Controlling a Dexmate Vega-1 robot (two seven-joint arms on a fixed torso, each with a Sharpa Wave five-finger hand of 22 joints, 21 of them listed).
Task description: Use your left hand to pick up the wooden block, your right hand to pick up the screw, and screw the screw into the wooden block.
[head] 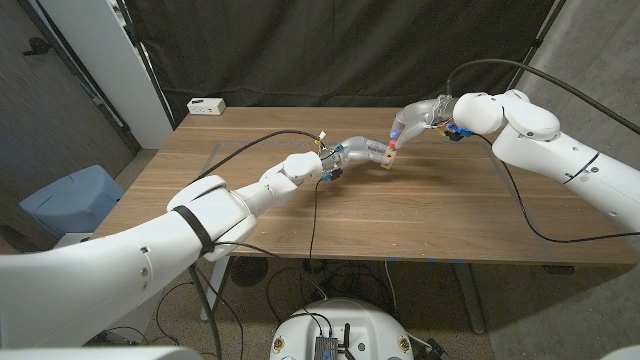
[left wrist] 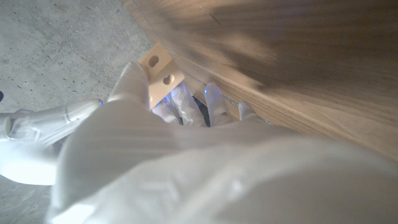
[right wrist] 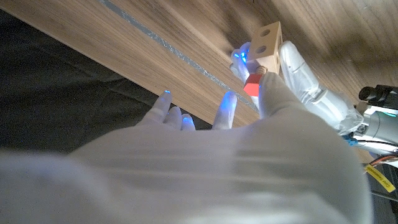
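In the head view my left hand (head: 362,152) holds a small pale wooden block (head: 388,158) above the middle of the table (head: 420,215). The left wrist view shows the block (left wrist: 160,71) with two round holes in its face, gripped between that hand's fingers (left wrist: 134,81). My right hand (head: 415,118) reaches down to the block from the far right. In the right wrist view the right hand (right wrist: 249,130) pinches a red-headed screw (right wrist: 252,87) against the lower end of the block (right wrist: 267,45). The screw's shaft is hidden.
A white box (head: 206,105) sits at the table's far left corner. A black cable (head: 313,205) runs from my left wrist over the table's near edge. A blue seat (head: 70,200) stands left of the table, and a dark curtain hangs behind it.
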